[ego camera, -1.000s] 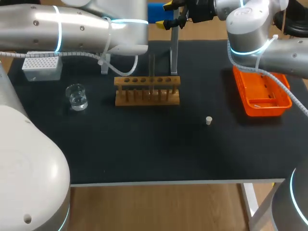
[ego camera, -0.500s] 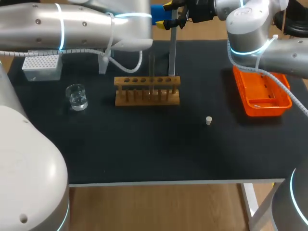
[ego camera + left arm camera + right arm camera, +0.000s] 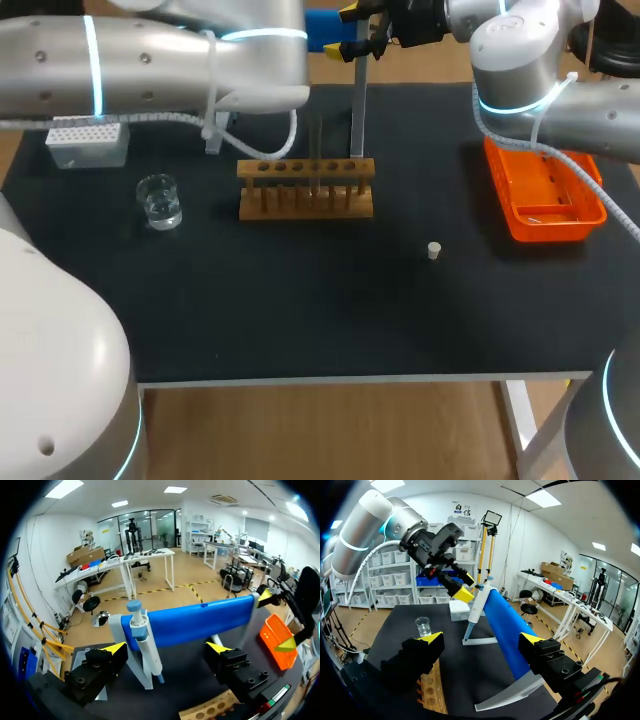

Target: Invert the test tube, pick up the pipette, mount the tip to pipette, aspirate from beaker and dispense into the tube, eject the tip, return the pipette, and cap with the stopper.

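Both tools open and empty, the left one facing the pipette.

My left tool (image 3: 165, 650) hangs with its fingers spread wide and nothing touching them. The pipette (image 3: 143, 639) stands upright in its white stand (image 3: 129, 652) just ahead, within the gap but nearer one finger. My right tool (image 3: 482, 640) is likewise apart and holds nothing, high over the far edge of the desk (image 3: 300, 310), at about 12 o'clock from the rack (image 3: 306, 187). A tube (image 3: 316, 140) stands in the rack; I cannot tell which way up. Taking the rack as centre, the beaker (image 3: 160, 200) sits at 9 o'clock, the tip box (image 3: 88, 140) at 10, the orange tray (image 3: 545, 190) at 3, and the stopper (image 3: 434, 250) lies alone at 4, well apart from everything.
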Controlling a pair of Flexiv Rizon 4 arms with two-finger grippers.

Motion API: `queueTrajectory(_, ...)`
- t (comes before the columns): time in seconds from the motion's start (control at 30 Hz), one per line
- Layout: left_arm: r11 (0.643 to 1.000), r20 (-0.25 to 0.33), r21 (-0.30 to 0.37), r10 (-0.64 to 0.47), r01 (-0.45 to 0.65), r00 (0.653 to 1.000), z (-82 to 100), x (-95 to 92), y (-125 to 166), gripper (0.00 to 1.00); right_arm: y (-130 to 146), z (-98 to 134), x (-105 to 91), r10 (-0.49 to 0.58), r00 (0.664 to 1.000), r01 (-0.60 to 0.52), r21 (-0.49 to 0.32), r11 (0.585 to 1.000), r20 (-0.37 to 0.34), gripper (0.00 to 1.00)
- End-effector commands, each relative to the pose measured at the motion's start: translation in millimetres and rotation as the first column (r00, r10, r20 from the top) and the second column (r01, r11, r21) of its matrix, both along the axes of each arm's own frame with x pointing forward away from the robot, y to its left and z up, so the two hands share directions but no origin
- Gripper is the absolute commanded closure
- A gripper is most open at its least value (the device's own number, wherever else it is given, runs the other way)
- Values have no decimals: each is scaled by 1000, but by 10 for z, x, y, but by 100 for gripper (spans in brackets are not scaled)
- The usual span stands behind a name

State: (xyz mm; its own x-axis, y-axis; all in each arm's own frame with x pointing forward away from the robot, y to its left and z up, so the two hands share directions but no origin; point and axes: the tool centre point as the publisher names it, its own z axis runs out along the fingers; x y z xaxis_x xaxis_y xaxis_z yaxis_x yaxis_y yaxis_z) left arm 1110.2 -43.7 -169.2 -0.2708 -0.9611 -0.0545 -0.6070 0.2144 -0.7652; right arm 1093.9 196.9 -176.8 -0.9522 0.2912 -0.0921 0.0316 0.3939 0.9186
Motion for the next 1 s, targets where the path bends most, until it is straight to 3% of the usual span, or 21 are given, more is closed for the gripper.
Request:
queueTrajectory(0.03, 985, 87, -65, -155, 161, 984, 121, -327, 118, 0, -4, 5, 9, 2, 1000, -2, -2, 1000, -2, 0)
queueTrajectory(0.17, 952, 153, -88, -279, 295, 948, 179, -435, 70, 0, -4, 5, 9, 2, 1000, -2, -2, 1000, -2, 0)
queueTrajectory(0.4, 849, 271, -103, -477, 518, 836, 256, -572, -96, 0, -4, 5, 9, 2, 1000, -2, -2, 1000, -2, 0)
queueTrajectory(0.5, 819, 293, -95, -520, 566, 802, 267, -609, -150, 0, -4, 5, 9, 2, 1000, -2, -2, 1000, -2, 0)
queueTrajectory(0.67, 758, 324, -93, -590, 645, 740, 256, -704, -257, 0, -4, 5, 9, 2, 1000, -2, -2, 1000, -2, 0)
queueTrajectory(1.0, 653, 296, -78, -707, 754, 643, 101, -864, -477, 0, -4, 5, 9, 2, 1000, -2, -2, 1000, -2, 0)
